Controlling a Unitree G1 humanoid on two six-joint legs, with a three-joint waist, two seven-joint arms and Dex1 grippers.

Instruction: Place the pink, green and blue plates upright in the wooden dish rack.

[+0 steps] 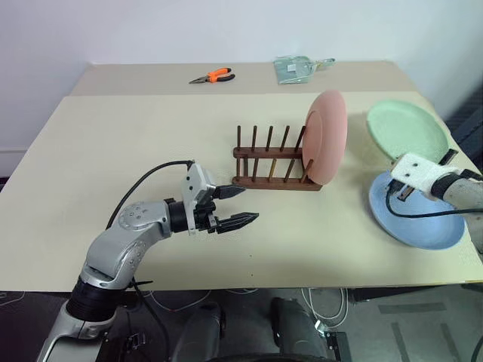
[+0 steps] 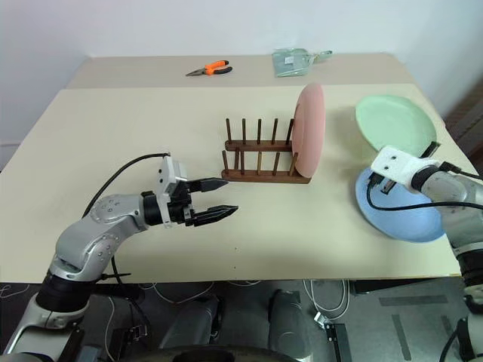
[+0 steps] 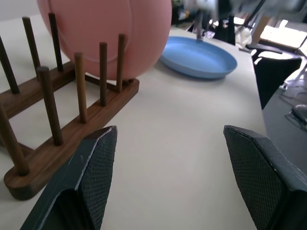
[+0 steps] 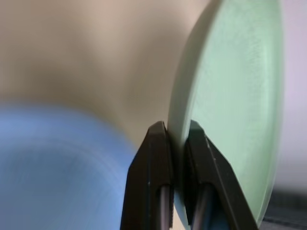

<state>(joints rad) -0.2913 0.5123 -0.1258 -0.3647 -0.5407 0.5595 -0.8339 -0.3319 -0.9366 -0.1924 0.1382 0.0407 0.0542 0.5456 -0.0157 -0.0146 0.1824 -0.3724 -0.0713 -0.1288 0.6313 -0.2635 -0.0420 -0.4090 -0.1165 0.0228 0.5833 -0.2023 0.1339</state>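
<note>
1 hand [image 4: 175,139] pinches green plate [image 4: 230,96] (rim).

Beige table [image 1: 136,143], two tops butted together, seam running across the upper part of the frame. On the far top: orange-handled pliers [image 1: 212,76] upper centre, translucent teal dustpan [image 1: 296,69] just right of them. On the near top: wooden dish rack [image 1: 273,162] at centre, green plate [image 1: 404,129] upper right, blue plate [image 1: 416,215] below it at the right edge.
</note>
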